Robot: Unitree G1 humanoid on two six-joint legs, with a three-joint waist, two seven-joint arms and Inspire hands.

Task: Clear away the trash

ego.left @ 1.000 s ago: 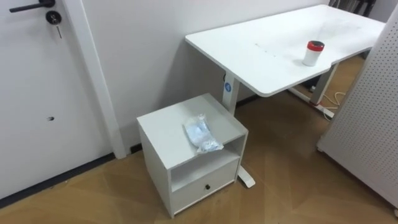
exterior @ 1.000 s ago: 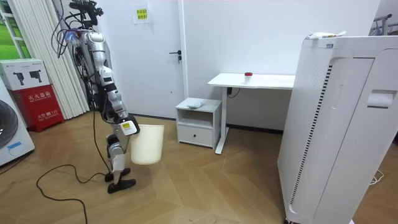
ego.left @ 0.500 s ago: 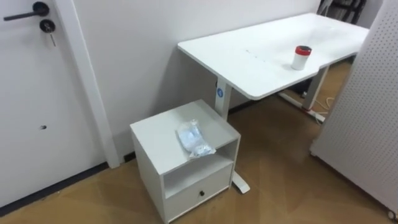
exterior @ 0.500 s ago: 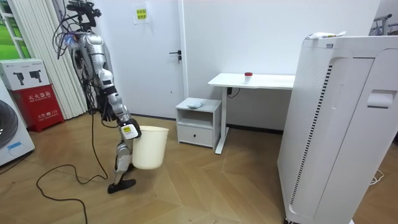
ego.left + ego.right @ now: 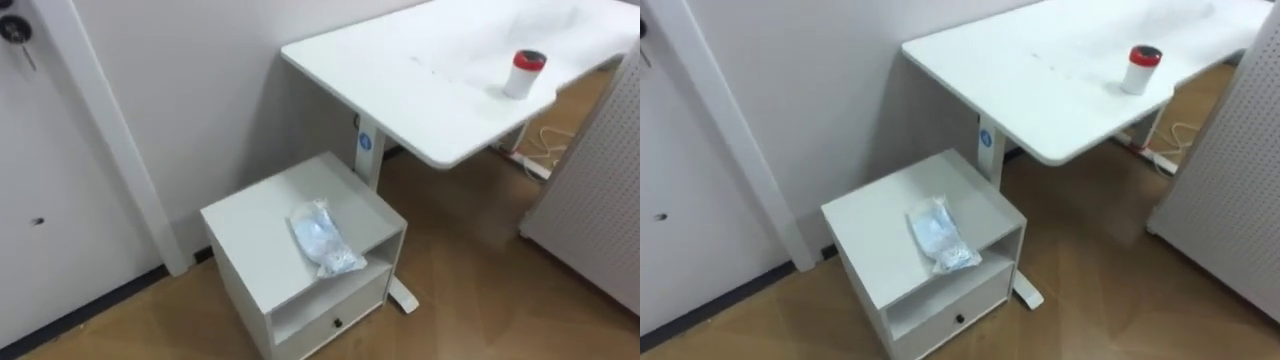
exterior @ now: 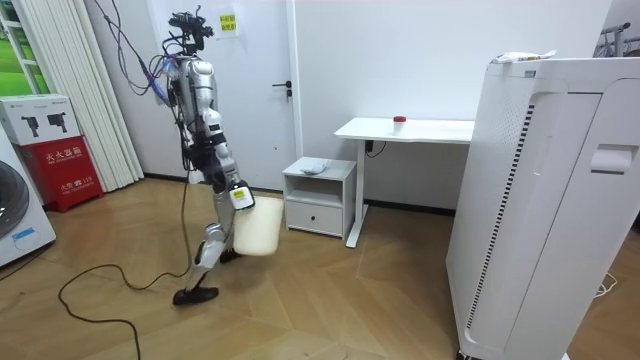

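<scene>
Right hand [image 6: 240,197], apparently, carries a pale bin [image 6: 256,226] at the robot's side; its grip cannot be told. Garbage, a crumpled plastic bag [image 5: 323,237], lies ahead on the cabinet [image 5: 250,225] top, well apart, long axis running toward its front edge.

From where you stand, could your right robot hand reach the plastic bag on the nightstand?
Probably not yet. The robot stands some floor short of the nightstand where the plastic bag lies uncovered, and its right robot hand is down at the bin.
</scene>
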